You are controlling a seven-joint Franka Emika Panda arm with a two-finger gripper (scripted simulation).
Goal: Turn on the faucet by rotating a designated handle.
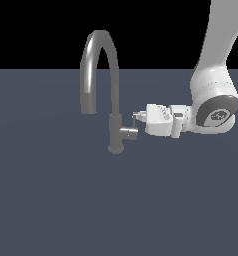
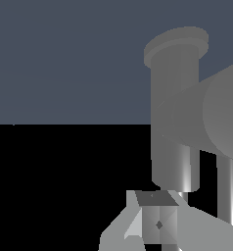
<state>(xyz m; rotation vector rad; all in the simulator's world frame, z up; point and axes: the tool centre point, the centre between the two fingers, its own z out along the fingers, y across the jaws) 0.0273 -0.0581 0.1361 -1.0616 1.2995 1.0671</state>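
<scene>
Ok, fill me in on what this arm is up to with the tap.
A single white robot arm is reaching in from the exterior view's right, its gripper lying level at the small handle that juts from the faucet column. The fingertips sit right at the thin pin above the stubby cylinder; whether they are clamped on it cannot be told. The arched spout points toward the exterior view's left, and no water shows. The faucet stands on a plain grey surface.

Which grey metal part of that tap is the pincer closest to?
The handle, the short stub with a thin pin jutting sideways low on the faucet column. The pincer sits right at it; the arched spout ends on the column's far side.
</scene>
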